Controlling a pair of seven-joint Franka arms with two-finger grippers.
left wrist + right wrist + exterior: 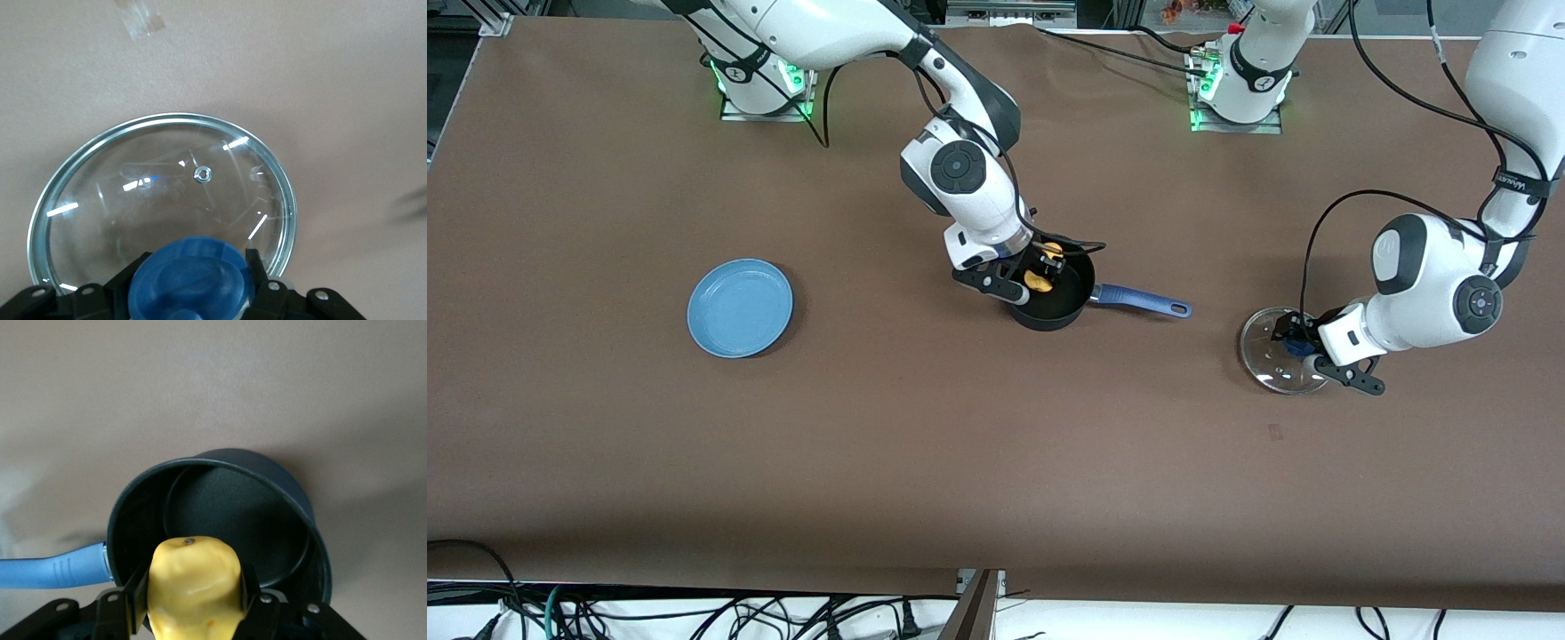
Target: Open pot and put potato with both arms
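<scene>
Now the pot [1052, 298] sits uncovered near the middle of the table [960, 462], its long blue handle [1141, 302] lying flat and pointing toward the left arm's end of the table, so the pot's long axis runs along the table's length. The blue plate [740, 308] lies well apart from it, toward the right arm's end.

The right gripper [1040, 271] hangs over the pot's open mouth with its 2 fingers pressed against the sides of the potato [195, 587], pinching it. In the right wrist view the potato's long axis seems to run along the fingers, its rounded end pointing down toward the pot's bare black floor, though the fingers hide part of it. The potato is above the rim, not resting on the bottom.

The left gripper [193, 277] is down at the glass lid [1282, 349], which lies flat on the table toward the left arm's end, past the tip of the handle and a little nearer to the front camera than the pot. Its 2 fingers [257, 267] are clamped on the lid's blue knob [190, 273].
</scene>
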